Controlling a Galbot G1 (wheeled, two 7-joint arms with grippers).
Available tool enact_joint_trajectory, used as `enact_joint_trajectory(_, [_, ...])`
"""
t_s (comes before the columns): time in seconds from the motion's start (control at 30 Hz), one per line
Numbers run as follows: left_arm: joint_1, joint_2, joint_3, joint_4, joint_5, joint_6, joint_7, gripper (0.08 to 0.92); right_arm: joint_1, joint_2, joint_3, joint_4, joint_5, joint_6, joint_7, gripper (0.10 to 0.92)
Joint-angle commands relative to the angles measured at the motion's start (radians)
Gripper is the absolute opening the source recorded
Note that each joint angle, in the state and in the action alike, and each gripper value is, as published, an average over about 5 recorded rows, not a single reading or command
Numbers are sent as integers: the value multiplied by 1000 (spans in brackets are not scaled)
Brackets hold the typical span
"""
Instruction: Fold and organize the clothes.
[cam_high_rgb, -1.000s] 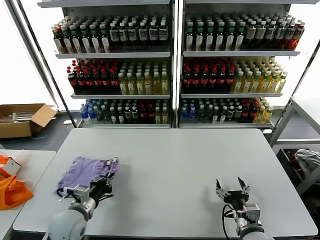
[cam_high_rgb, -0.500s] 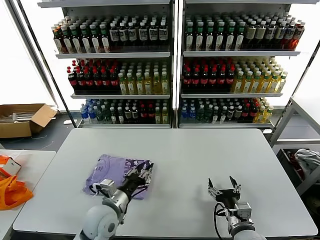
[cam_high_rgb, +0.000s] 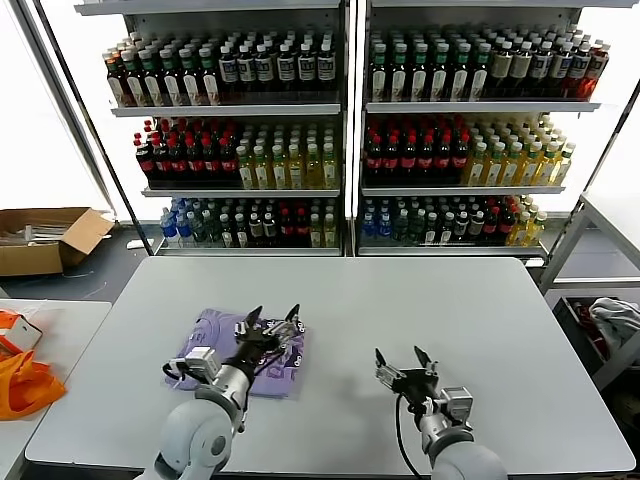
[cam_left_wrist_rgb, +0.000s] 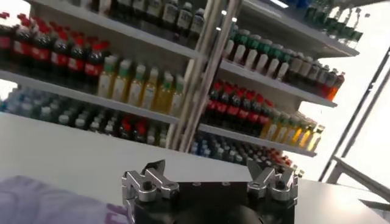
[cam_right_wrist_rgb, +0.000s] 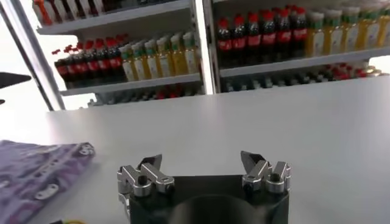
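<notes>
A folded lavender T-shirt (cam_high_rgb: 212, 337) with dark print lies on the grey table (cam_high_rgb: 450, 300), left of centre. My left gripper (cam_high_rgb: 272, 318) is open and empty, well above the shirt's right part. In the left wrist view the gripper (cam_left_wrist_rgb: 210, 176) shows both fingers spread, with the shirt (cam_left_wrist_rgb: 36, 204) low at one side. My right gripper (cam_high_rgb: 405, 362) is open and empty over bare table, to the right of the shirt. In the right wrist view the gripper (cam_right_wrist_rgb: 204, 167) is spread and the shirt (cam_right_wrist_rgb: 36, 173) lies farther off.
Shelves of bottles (cam_high_rgb: 340, 130) stand behind the table. An orange bag (cam_high_rgb: 25, 385) sits on a side table at the left. A cardboard box (cam_high_rgb: 45, 235) is on the floor far left. A rack with cloth (cam_high_rgb: 615, 320) stands at the right.
The shirt slid rightward across the table along with my left gripper, which now stands open well above its right part. My right gripper moved left toward the shirt.
</notes>
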Motion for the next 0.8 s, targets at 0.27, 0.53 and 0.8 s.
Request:
enact_joint_trajectory(0.27, [209,-18,-222,-117,286,36,-114,823,356,20,-317,-120,514,-146,246,823])
enact_joint_trajectory(0.53, [262,-34,-275,-144,286,33,-108,823,405,65,-362,-185,531,-145,274,823])
enact_joint_trajectory(0.8, [279,-33,-294,-152,282,32,-102,823,400,99,-370,-224,534,-145,307,823])
